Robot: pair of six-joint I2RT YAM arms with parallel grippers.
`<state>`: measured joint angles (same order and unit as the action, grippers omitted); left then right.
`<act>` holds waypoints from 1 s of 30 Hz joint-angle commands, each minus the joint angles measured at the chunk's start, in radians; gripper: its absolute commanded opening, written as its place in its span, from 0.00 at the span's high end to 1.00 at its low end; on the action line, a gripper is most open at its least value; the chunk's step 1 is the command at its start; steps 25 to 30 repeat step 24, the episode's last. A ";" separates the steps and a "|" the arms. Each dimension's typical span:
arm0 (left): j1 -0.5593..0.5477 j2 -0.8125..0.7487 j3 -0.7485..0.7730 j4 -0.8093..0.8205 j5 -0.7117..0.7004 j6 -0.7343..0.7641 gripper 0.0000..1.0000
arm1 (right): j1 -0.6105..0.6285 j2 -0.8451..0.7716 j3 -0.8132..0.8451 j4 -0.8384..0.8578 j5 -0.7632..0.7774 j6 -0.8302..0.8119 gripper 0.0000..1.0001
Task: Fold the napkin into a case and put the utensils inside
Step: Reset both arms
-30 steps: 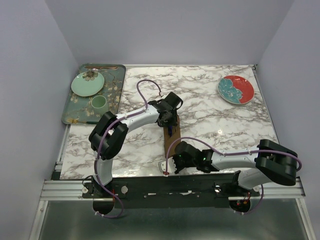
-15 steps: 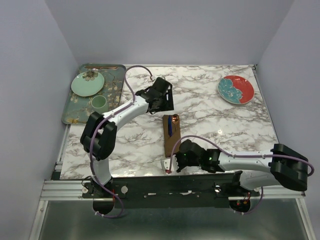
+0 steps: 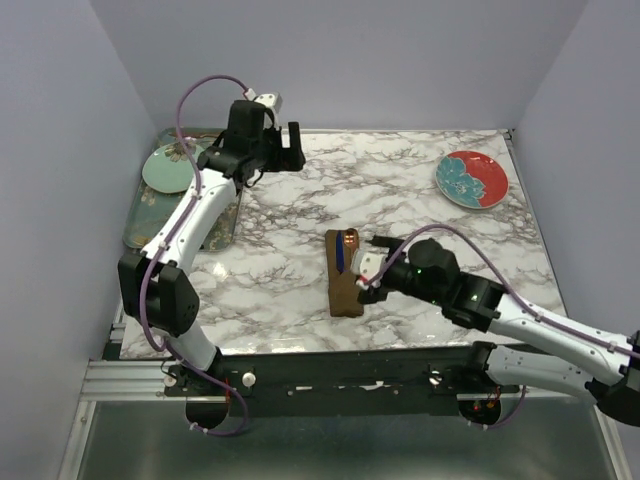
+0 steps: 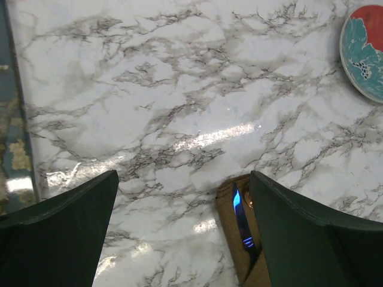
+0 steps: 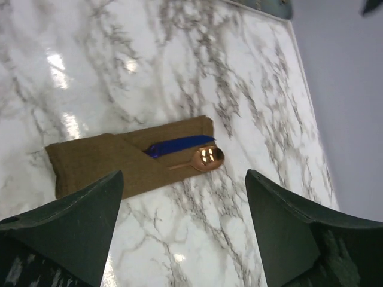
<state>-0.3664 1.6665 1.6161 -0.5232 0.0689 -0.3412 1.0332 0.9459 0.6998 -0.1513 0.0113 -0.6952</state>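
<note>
My left end effector [image 3: 292, 148] hangs released at 11 o'clock of the table [image 3: 420, 190], jaws wide, holding nothing (its share looks finished). At the centre lies the case [image 3: 346, 285], folded narrow so the utensils [image 3: 341, 255] sit tucked in, heads showing at 12. At its 3 o'clock my right end effector [image 3: 368, 262] hovers, gaping and empty.

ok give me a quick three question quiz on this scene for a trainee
1. True or false: the blue utensil and the copper spoon both sit in the folded napkin.
2. The plate at the far right of the table is: A plain green, B red and teal, C white.
3. Fill in: the left gripper and the right gripper are both ____.
Key: 1 true; 2 B; 3 open.
</note>
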 commanded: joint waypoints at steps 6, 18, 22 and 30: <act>0.187 -0.057 0.105 -0.270 0.272 0.269 0.01 | -0.477 -0.076 0.223 -0.347 0.033 0.328 0.00; 0.109 -0.378 -0.421 -0.207 -0.124 0.363 0.01 | -0.843 -0.154 0.129 -0.499 -0.177 0.537 0.00; 0.109 -0.398 -0.463 -0.218 -0.178 0.364 0.01 | -0.854 -0.196 0.084 -0.491 -0.185 0.548 0.00; 0.100 -0.435 -0.466 -0.222 -0.159 0.395 0.01 | -0.860 -0.209 0.092 -0.493 -0.188 0.540 0.00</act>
